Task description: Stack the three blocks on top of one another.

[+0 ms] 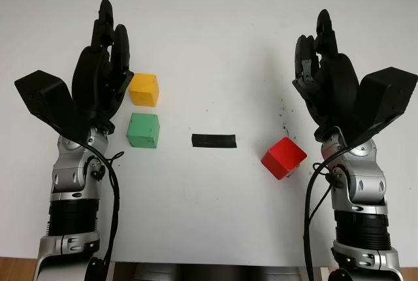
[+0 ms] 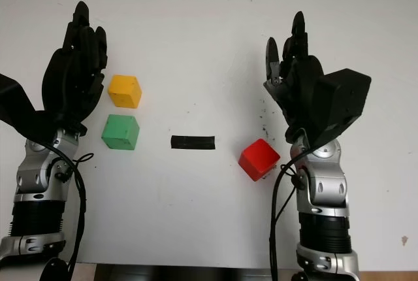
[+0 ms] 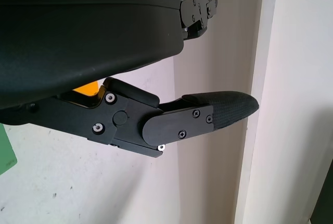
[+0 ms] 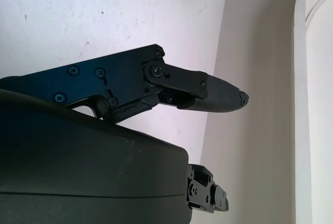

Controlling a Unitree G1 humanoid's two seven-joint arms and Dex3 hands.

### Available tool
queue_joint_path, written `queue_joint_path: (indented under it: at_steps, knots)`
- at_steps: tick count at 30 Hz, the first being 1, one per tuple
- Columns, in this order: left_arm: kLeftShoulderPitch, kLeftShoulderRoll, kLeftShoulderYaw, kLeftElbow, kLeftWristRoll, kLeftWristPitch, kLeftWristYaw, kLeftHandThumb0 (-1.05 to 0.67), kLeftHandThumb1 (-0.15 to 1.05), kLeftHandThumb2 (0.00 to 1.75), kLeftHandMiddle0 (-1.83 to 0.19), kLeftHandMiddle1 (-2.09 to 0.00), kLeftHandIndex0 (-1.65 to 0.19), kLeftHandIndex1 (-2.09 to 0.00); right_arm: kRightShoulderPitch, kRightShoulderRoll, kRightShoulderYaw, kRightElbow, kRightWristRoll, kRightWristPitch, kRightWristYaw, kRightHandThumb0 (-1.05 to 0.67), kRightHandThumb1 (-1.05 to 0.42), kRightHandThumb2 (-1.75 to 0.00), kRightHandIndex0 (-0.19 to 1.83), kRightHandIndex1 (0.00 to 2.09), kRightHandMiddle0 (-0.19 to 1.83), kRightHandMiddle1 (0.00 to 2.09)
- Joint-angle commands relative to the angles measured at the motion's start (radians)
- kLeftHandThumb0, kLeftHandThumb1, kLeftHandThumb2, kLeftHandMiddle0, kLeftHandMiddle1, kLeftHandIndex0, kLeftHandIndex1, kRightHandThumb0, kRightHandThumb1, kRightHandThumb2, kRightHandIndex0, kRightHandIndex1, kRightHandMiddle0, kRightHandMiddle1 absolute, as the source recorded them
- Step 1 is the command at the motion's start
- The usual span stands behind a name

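Left hand (image 1: 104,65) open, holding nothing, raised just left of small yellow cube block (image 1: 144,89); green cube block (image 1: 143,130) just in front of yellow, prob. not touching. Right hand (image 1: 323,75) open too, behind-right of tilted red cube block (image 1: 283,157). Black tape strip (image 1: 214,141) btwn green & red on white table (image 1: 209,33)
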Motion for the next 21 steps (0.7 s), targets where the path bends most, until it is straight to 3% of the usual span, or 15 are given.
queue_joint_path:
  at_steps: [1,10,14,16,17,19,21]
  knots:
    - [0.004,-0.002,0.004,-0.017,-0.002,-0.012,0.001,-0.69,1.05,0.58,0.19,0.0,0.19,0.0,-0.01,-0.017,-0.001,-0.026,0.007,0.003,0.01,-0.64,-1.05,-0.58,-0.19,0.0,-0.19,0.0]
    - [0.011,-0.01,0.003,-0.016,-0.022,-0.012,-0.017,-0.7,1.05,0.56,0.19,0.0,0.19,0.0,-0.003,-0.033,0.014,-0.036,-0.001,0.0,0.035,-0.64,-1.05,-0.6,-0.19,0.0,-0.19,0.0]
    - [0.012,-0.009,0.004,-0.011,-0.019,-0.025,-0.019,-0.7,1.05,0.56,0.19,0.0,0.19,0.0,-0.005,-0.057,0.014,-0.055,-0.03,0.004,0.031,-0.64,-1.05,-0.47,-0.19,0.0,-0.17,0.02]
    - [0.009,-0.007,0.003,-0.015,-0.016,-0.022,-0.014,-0.7,1.05,0.56,0.19,0.0,0.19,0.0,-0.015,-0.121,0.021,-0.042,-0.06,-0.046,0.079,-0.63,-1.05,-0.41,-0.15,0.03,-0.13,0.04]
    - [0.007,-0.005,0.002,-0.019,-0.015,-0.018,-0.012,-0.7,1.05,0.56,0.19,0.0,0.19,0.0,-0.02,-0.148,0.021,-0.034,-0.068,-0.071,0.105,-0.62,-1.05,-0.27,-0.07,0.07,-0.06,0.09]
    - [0.007,-0.003,0.001,-0.03,-0.012,-0.004,-0.004,-0.7,1.05,0.56,0.19,0.0,0.19,0.0,-0.035,-0.207,0.016,-0.027,-0.063,-0.097,0.173,-0.59,-1.03,-0.16,-0.02,0.09,-0.02,0.12]
    - [0.005,-0.004,-0.001,-0.033,-0.01,0.0,0.001,-0.7,1.05,0.56,0.19,0.0,0.19,0.0,-0.045,-0.288,0.026,-0.03,-0.095,-0.131,0.235,-0.56,-0.98,-0.08,0.05,0.12,0.0,0.29]
